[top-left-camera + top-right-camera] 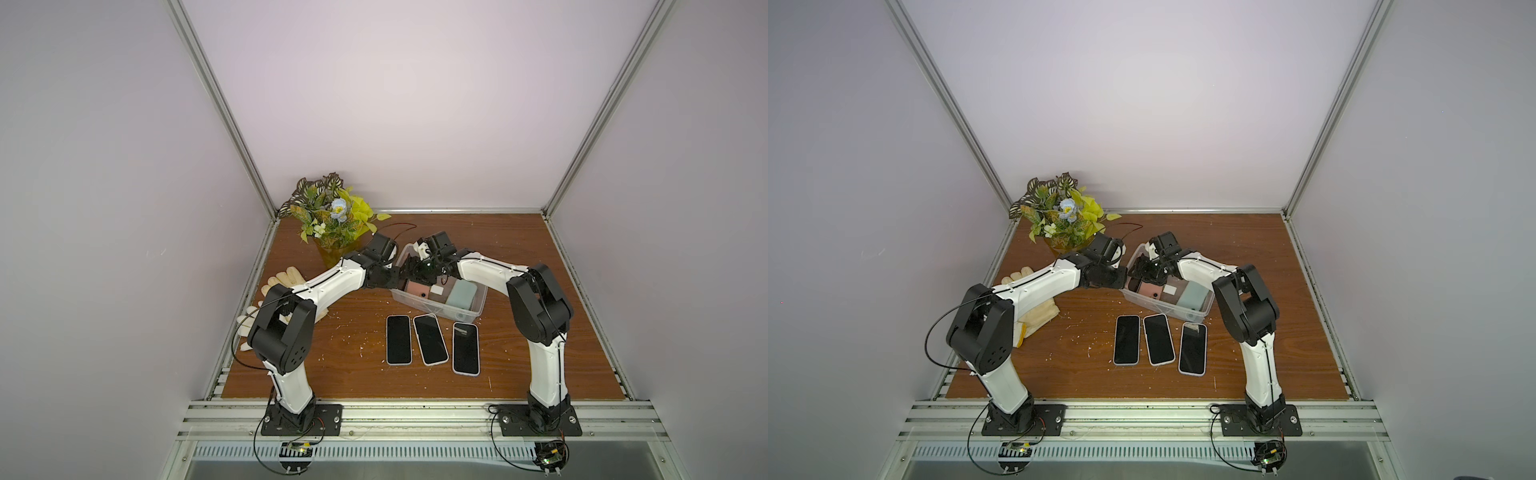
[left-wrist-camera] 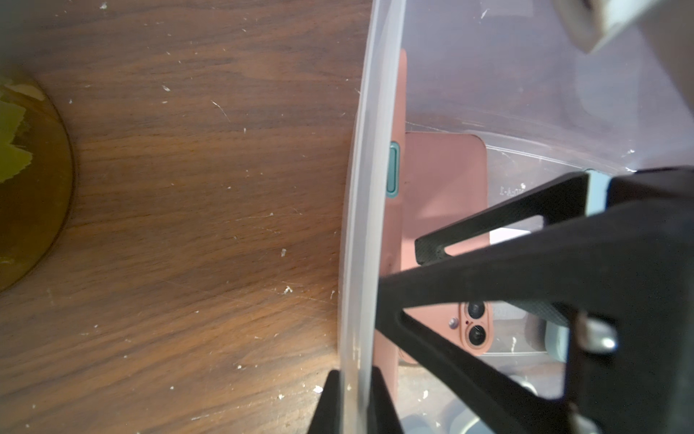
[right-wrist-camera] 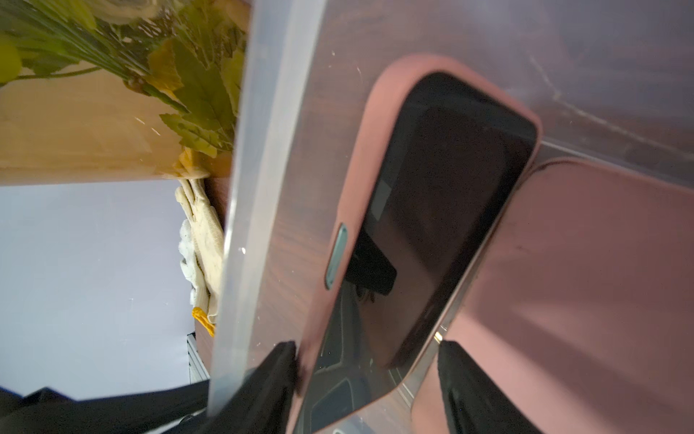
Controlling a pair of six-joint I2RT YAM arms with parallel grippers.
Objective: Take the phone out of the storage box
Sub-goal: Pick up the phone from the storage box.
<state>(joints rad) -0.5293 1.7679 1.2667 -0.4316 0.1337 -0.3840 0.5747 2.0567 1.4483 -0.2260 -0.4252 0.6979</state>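
- Fingers [image 2: 327, 407] of the left gripper [image 2: 355, 404] are pressed together on the box [image 2: 362, 169] wall, one outside and one inside. We judge this a brace, so the light tub neither slides nor tips when something is drawn out.
- Fingers [image 3: 278, 379] of the right gripper [image 3: 370, 347] stand spread astride the phone [image 3: 432, 188]. One sits between case and wall, touching the case. The other is on the screen side, just short of it. We cannot confirm a clamp.
- The phone, pink-cased, is inside the box on its long edge, leaning on the very wall the left gripper holds. In our judgement that lean leaves the gap a finger needs behind it.
- A second phone [image 2: 443, 180] lies flat beside it, lenses up. A grey-green item [image 1: 461, 293] lies at the opposite end.
- Three phones [image 1: 430, 344] lie screen-up in a row on the table [image 1: 332, 365], just before the box. We take these as already out.
- Table: brown wood-grain board, scratched and flecked with white specks. Vase [image 1: 328, 251] and gloves [image 1: 284, 277] sit by the left arm, apart from the work.
- Room: pale lilac panels in aluminium framing, with both arm bases bolted to the front rail.
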